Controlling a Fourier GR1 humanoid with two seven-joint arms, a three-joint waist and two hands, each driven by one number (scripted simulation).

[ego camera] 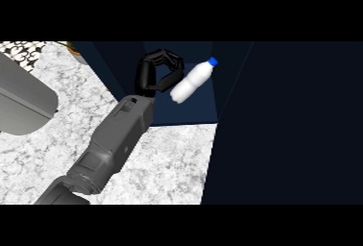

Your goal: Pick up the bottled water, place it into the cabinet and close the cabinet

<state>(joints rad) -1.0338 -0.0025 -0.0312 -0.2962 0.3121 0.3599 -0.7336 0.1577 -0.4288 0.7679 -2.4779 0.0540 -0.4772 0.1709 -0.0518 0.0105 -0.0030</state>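
Inside cabinet (205, 103): bottled water (191, 81)

A white and grey marbled counter (170, 163) is stretching out below and left of the hand (157, 72). A grey rounded appliance (21, 103) is sitting on it far to the hand's left, and a speckled patterned surface (32, 53) is showing beyond that.

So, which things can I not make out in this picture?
- Head view: whether the left hand holds the bottled water; they overlap at the bottle's lower end.
- Whether the bottle rests on anything: the cabinet is too dark inside.
- The right hand: outside the view.
- The grey object: cut off by the left edge.
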